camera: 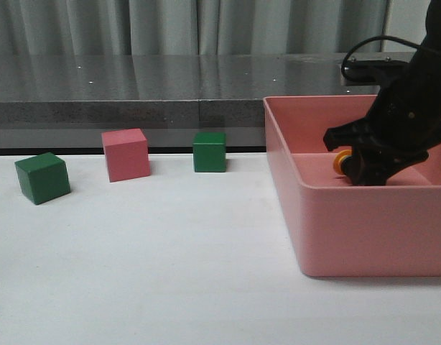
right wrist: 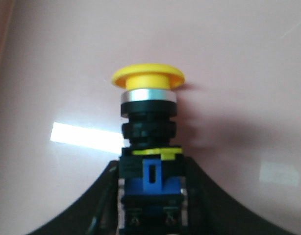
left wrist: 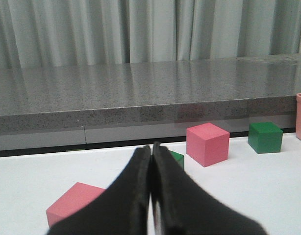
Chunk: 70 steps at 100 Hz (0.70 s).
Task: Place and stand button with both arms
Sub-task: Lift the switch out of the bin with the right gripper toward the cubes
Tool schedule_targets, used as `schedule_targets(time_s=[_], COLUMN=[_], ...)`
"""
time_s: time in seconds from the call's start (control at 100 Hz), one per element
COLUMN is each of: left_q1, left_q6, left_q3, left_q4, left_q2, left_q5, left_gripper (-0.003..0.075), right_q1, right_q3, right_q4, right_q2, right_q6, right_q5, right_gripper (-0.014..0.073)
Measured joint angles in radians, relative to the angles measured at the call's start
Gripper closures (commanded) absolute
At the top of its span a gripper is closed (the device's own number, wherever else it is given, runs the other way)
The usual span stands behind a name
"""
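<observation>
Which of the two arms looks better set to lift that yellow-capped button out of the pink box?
The right: its gripper already clamps the yellow-capped push-button by its blue base inside the pink plastic bin. The left gripper is shut, over by the cubes.

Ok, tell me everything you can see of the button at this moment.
The button has a yellow mushroom cap, a silver collar, a black ribbed body and a blue base block with a yellow strip above it. It looks like plastic with a metal ring. The right gripper is shut on its base block, one finger on each side. In the front view only a bit of yellow cap shows, inside the pink bin.
</observation>
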Motion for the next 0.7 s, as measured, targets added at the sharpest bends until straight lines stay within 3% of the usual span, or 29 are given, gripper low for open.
schedule_targets(time_s=[0.17, 0.31, 0.47, 0.7], left_q1=[0.000, 0.000, 0.000, 0.000], left_q6=[0.000, 0.000, 0.000, 0.000], left_q3=[0.000, 0.000, 0.000, 0.000], left_q4=[0.000, 0.000, 0.000, 0.000], left_q2=[0.000, 0.000, 0.000, 0.000], left_q5=[0.000, 0.000, 0.000, 0.000], left_gripper=[0.0739, 0.0739, 0.0740, 0.0739], right_q1=[0.027, 0.103, 0.225, 0.354], right_q3=[-0.132, -0.268, -0.376, -0.403], right_q4=[0.000, 0.000, 0.073, 0.254], right_q2=[-0.086, -0.150, -0.161, -0.094], right_q6=[-0.009, -0.113, -0.358, -0.786], right_q5=[0.190, 0.327, 0.407, 0.444], right_gripper=[0.0531, 0.0531, 0.0574, 0.0624])
